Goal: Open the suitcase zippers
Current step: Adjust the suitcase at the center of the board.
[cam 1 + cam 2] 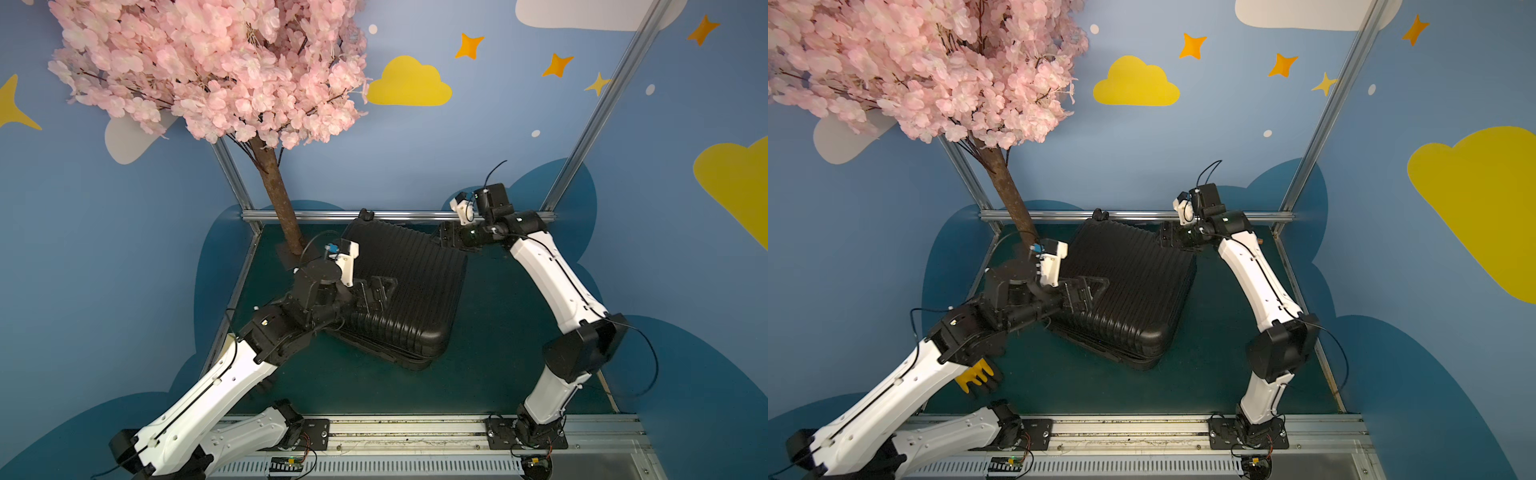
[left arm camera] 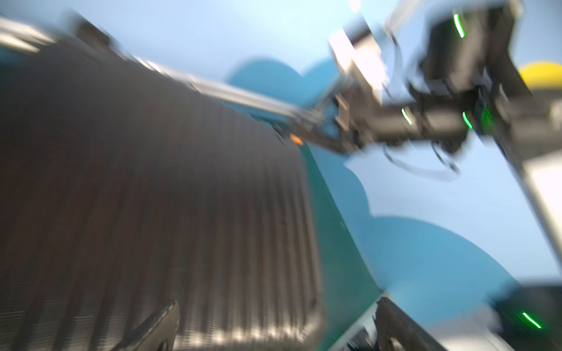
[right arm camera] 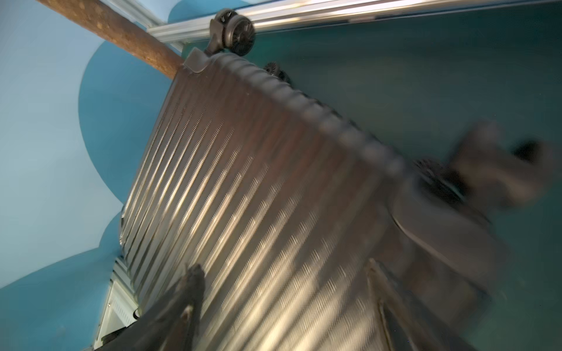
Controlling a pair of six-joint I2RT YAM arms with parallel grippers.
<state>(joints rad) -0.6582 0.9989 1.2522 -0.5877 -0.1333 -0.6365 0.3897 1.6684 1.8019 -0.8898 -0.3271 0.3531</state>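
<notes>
- Your left gripper (image 1: 380, 291) hangs over the suitcase (image 1: 419, 303), jaws wide, holding nothing;
- your right gripper (image 1: 444, 237) sits at its far corner, jaws also spread wide.

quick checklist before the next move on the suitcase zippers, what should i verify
1. suitcase lying flat on the mat: ok
2. left end effector open, holding nothing: ok
3. right end effector open, at the suitcase's far corner: ok
4. pulls of the zippers located: cannot tell, too dark
5. wrist views sharp: not ok, both blurred
</notes>
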